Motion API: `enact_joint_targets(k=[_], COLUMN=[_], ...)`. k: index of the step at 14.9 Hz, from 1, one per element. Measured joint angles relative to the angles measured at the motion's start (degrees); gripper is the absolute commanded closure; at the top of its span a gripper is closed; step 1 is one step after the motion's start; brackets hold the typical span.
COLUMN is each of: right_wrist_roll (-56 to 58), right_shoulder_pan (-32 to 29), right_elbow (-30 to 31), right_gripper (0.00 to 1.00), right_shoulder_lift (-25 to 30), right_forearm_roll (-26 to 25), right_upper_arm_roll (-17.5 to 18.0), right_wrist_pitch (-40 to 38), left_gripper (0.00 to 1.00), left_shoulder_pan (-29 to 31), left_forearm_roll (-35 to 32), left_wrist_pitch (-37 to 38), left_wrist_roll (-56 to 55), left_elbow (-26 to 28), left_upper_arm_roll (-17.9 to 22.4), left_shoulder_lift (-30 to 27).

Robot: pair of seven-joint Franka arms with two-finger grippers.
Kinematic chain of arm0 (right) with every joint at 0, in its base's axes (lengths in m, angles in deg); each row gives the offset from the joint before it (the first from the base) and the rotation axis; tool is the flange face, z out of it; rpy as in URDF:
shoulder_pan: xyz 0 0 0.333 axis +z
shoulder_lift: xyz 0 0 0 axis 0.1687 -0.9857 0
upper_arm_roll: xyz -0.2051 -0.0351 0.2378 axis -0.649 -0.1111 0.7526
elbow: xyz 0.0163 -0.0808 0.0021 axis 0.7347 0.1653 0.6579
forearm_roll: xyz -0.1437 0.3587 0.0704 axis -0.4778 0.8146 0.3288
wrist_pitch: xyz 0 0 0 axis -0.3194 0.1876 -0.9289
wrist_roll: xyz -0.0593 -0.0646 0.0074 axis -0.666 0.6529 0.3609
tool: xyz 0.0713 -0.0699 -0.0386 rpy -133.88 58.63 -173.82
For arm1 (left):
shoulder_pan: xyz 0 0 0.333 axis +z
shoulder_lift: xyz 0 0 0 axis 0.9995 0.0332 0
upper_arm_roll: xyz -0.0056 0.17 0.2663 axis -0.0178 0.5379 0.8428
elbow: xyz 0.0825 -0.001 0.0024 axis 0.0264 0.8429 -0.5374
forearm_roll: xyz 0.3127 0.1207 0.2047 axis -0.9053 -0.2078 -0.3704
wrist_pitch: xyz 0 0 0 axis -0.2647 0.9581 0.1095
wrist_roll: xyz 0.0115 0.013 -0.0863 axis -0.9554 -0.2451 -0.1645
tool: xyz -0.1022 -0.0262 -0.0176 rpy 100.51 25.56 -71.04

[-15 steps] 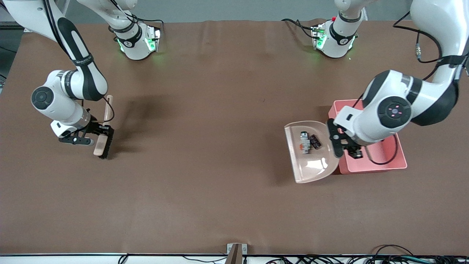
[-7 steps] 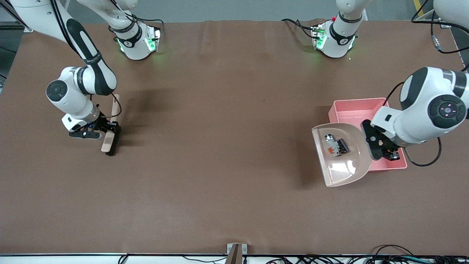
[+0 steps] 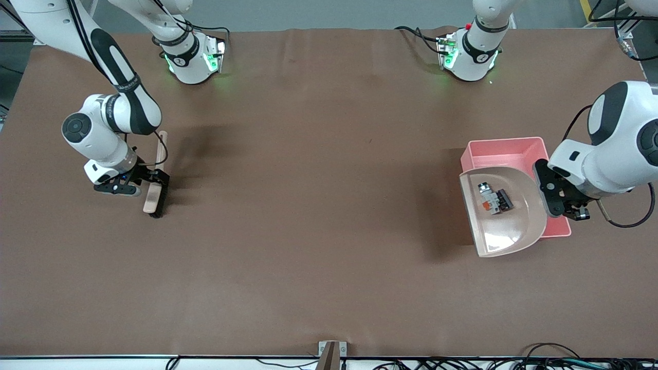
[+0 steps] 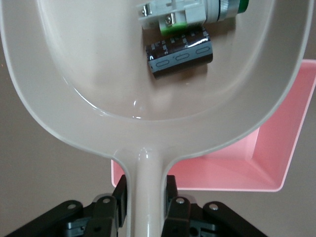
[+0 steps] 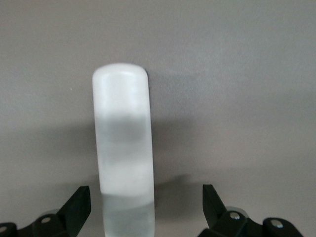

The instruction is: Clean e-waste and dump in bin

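The left gripper [image 3: 563, 200] is clamping the handle of the beige dustpan [image 3: 506, 234] and holding the pan in the air, part of it over the pink bin [image 3: 506, 146], its handle end toward the left arm's end of the table. Inside the pan, near its middle, the e-waste is riding together: the white-grey component [image 4: 190, 12] is lying against the dark cylinder [image 4: 180, 52], the two touching. From the left wrist view, the bin's open corner is showing directly beneath the pan's neck. Judging by this, the sweeping is done and the tipping is what is left; the pan is sitting roughly level, so nothing is sliding out yet. Well apart, toward the right arm's end of the table, the right gripper [image 3: 149, 177] is standing low with its fingers [image 5: 79, 207] spread wide on either side of the brush [image 3: 154, 198], which is resting on the brown table [image 3: 308, 205] and is no longer gripped. Nothing is standing between pan and bin; the risk seems to be the pieces spilling over the bin's low wall if the pan is tipped with part of it past the rim.
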State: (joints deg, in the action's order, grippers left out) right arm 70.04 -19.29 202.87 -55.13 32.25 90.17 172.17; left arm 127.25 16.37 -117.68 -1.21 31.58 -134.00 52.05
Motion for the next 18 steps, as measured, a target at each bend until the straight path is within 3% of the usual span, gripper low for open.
enact_joint_targets(k=[2, 5, 9, 12, 15, 18], right_wrist_roll=[0.0, 0.0, 0.7, 0.8, 0.8, 0.8], right_shoulder_pan=[0.0, 0.1, 0.0, 0.4, 0.6, 0.4], right_elbow=[-1.6, -8.7, -26.8, -41.6, -50.6, -54.1], right_gripper=[0.00, 0.00, 0.00, 0.00, 0.00, 0.00], right_shoulder_lift=[0.7, 4.4, 8.4, 9.1, 9.1, 8.9], right_forearm_roll=[0.0, 0.0, 0.0, 0.0, 0.0, 0.0], right_upper_arm_roll=[0.1, 0.4, 0.4, 0.9, 1.3, 0.9], right_wrist_pitch=[-2.1, -17.8, -42.2, -56.0, -63.0, -65.0], left_gripper=[0.90, 0.90, 0.91, 0.91, 0.92, 0.93], left_shoulder_pan=[1.7, 4.6, 6.8, 8.7, 11.0, 11.9], left_forearm_roll=[0.0, 0.0, -0.3, -0.5, -2.0, -4.5], left_wrist_pitch=[-0.1, -1.0, -2.6, -3.6, -5.2, -5.5], left_wrist_roll=[2.4, 6.3, 9.2, 11.4, 13.3, 13.3], left_elbow=[1.1, 3.5, 7.1, 9.4, 11.5, 12.8], left_upper_arm_roll=[0.0, 0.0, 0.0, 0.1, 0.1, 0.2], left_shoulder_lift=[-1.3, -3.3, -4.9, -5.7, -6.0, -6.0])
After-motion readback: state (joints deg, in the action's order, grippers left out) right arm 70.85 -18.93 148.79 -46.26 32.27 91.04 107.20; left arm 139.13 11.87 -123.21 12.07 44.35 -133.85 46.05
